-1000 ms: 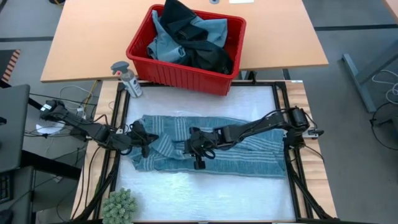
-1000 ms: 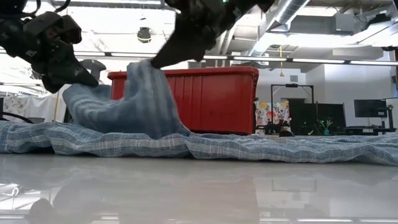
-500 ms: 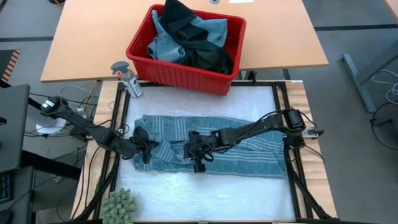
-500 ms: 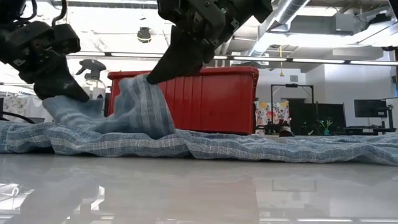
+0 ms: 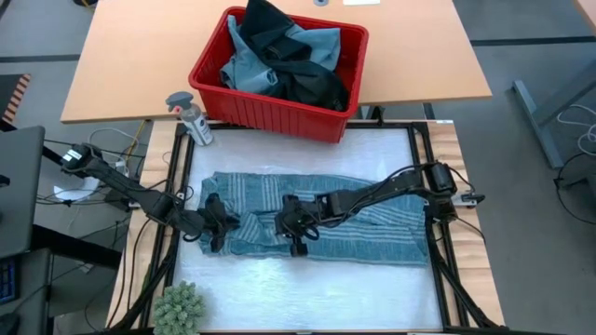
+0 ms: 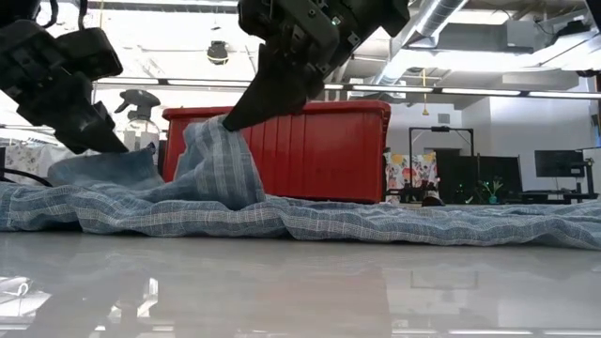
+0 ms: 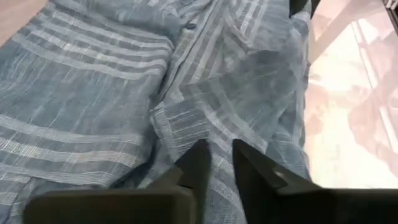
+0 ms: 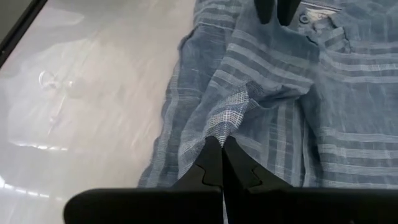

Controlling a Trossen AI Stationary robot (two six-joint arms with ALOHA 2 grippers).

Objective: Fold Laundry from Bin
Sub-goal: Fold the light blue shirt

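The striped shirt lies spread out in the middle of the bench. The right gripper pinches a fold of the shirt and holds it up off the bench. The left gripper is over the shirt's left end, its fingers a little apart, with cloth between them. The red bin sits at the far side, full of more laundry.

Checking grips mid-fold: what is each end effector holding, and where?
Right end effector pinches a raised fold of the striped shirt near its middle. Left end effector has parted fingers, holding nothing.
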